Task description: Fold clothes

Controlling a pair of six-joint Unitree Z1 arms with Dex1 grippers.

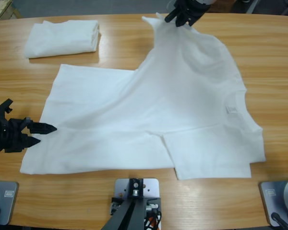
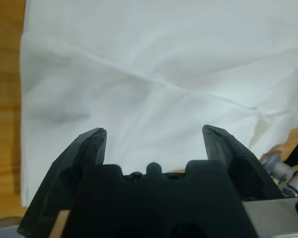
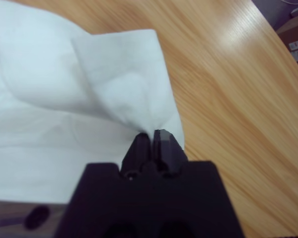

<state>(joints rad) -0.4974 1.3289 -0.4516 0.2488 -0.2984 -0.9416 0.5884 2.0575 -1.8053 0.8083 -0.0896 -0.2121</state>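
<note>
Here the shirt (image 1: 182,105) lies spread over the middle of the table (image 1: 134,43), collar to the right, hem to the left. Its near sleeve is already turned in, and a near strip of the body looks folded over. The far sleeve is lifted off the wood, pinched at its tip by the right gripper (image 1: 182,18) at the far edge; in the right wrist view the jaws are closed tight on a bunched corner of cloth (image 3: 139,99). The left gripper (image 1: 44,135) moves low over the near half of the hem, jaws apart, tips just at the cloth's edge but holding nothing; its wrist view shows only flat white fabric (image 2: 154,74) between the spread jaws.

The step in hand seems to be folding the far side inward. Next, I judge, the right gripper must carry the sleeve toward the near side and lay it flat across the chest, while the left one takes the hem so the long edge follows evenly.

A second shirt, already folded (image 1: 62,38), sits apart at the far left.

No lettering can be made out on the chest; only a small label shows inside the collar. Both arms are mostly cut off by the frame, and the cloth under the raised sleeve is hidden.
</note>
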